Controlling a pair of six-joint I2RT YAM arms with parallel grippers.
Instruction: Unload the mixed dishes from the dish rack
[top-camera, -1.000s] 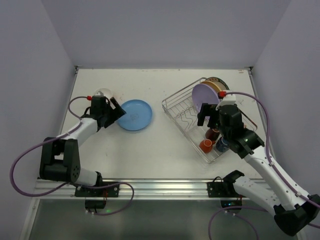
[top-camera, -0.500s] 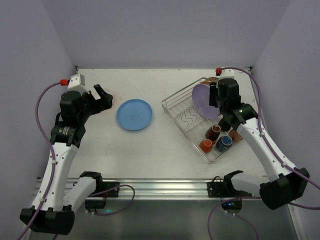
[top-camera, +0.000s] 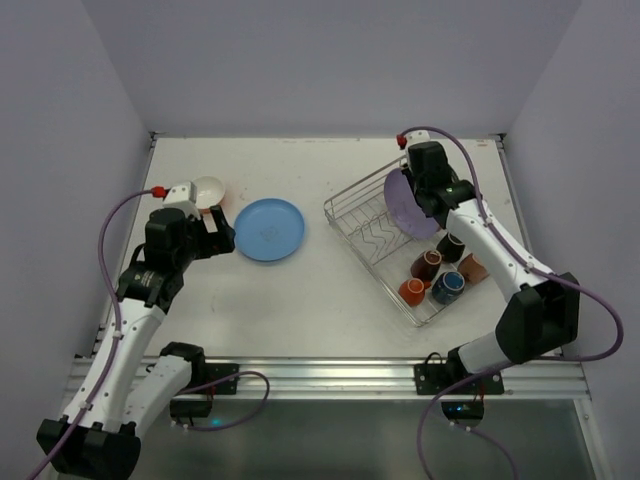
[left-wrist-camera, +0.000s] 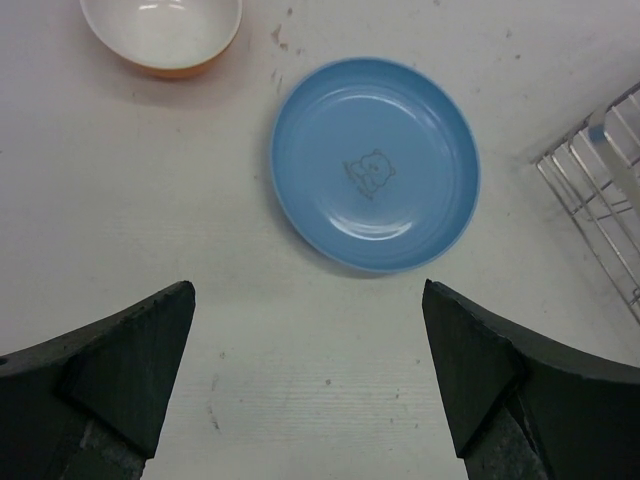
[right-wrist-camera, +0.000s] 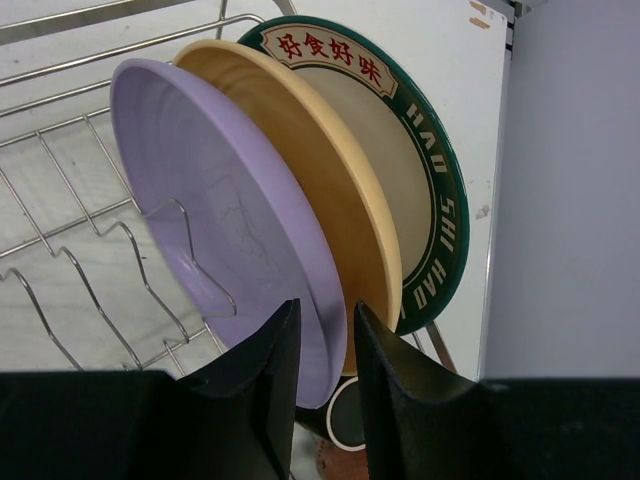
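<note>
The dish rack (top-camera: 362, 226) sits on the right side of the table (top-camera: 300, 305), turned at a slant. Three plates stand on edge at its top end. The lavender plate (right-wrist-camera: 205, 190) is in front. The tan plate (right-wrist-camera: 320, 180) is right behind it. A white plate with a dark green rim (right-wrist-camera: 428, 190) and writing on it is at the back.

The right gripper (right-wrist-camera: 325, 308) has its two fingers close together. They are closing on the upper edge of the lavender plate, one finger on each side. The plate stands in the rack's wires.

Small mugs sit at the lower end of the rack: a black mug (top-camera: 451, 245), a brown mug (top-camera: 427, 264), an orange mug (top-camera: 411, 291) and a blue mug (top-camera: 447, 286).

Left of the middle, the blue plate (top-camera: 268, 230) lies flat on the table, with a little drawing in its middle. The orange bowl (top-camera: 208, 190), white inside, stands up and to the left of it, not touching.

The left gripper (top-camera: 214, 233) is just left of the blue plate. Its fingers are spread wide, with only bare table between them.
</note>
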